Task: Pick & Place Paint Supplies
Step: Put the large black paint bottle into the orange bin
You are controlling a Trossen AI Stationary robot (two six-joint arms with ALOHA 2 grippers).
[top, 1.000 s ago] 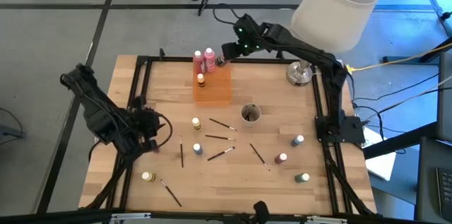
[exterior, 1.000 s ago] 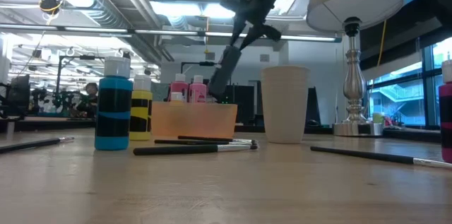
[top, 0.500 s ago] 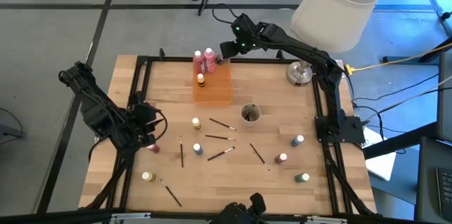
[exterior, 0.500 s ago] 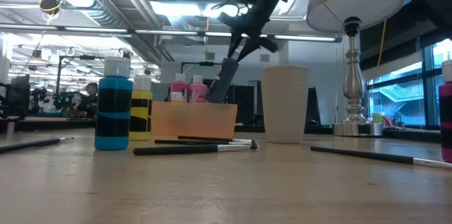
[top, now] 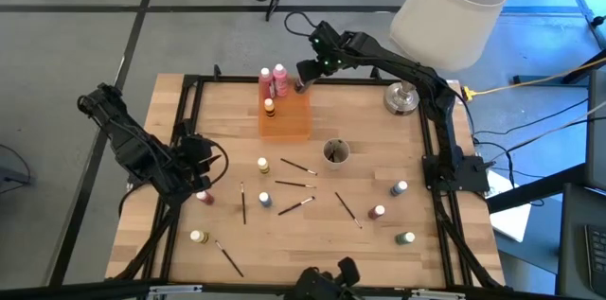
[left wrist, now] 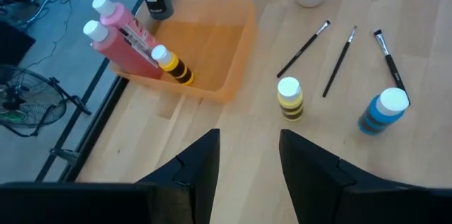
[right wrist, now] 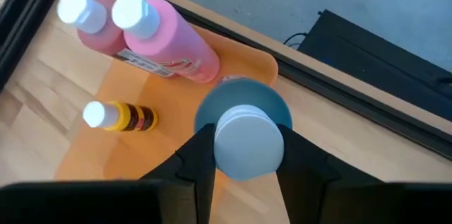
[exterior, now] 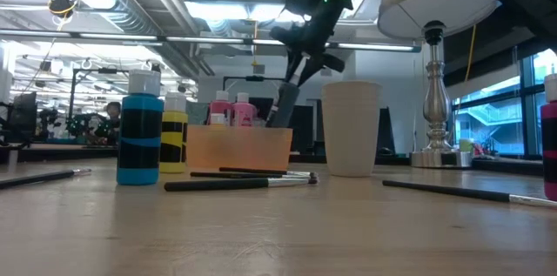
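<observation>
1. Your right gripper [right wrist: 240, 155] is pinching a grey paint bottle [right wrist: 244, 132] by its sides, over the far corner of the orange tray [top: 289, 120]. The white cap is hiding most of the bottle body in the right wrist view, so you cannot tell whether its base is touching the tray.
2. In the low view the same bottle [exterior: 283, 104] is hanging tilted behind the tray wall; its lower end is cut off by that wall.
3. Two pink bottles [right wrist: 166, 37] and a small yellow striped bottle [right wrist: 120, 116] are sitting in the tray.
4. Your left gripper [left wrist: 247, 155] is hovering near the table's left edge with its fingers spread, holding nothing; in the high view their tips are in sight.
5. A red bottle [top: 205, 196] is standing just beside that arm.
6. On the bare wood: a yellow bottle [left wrist: 290, 98], a blue bottle [left wrist: 383, 109], several paintbrushes [top: 296, 185], and the round cup [top: 336, 152].
7. Bottle labels are too small to read.
</observation>
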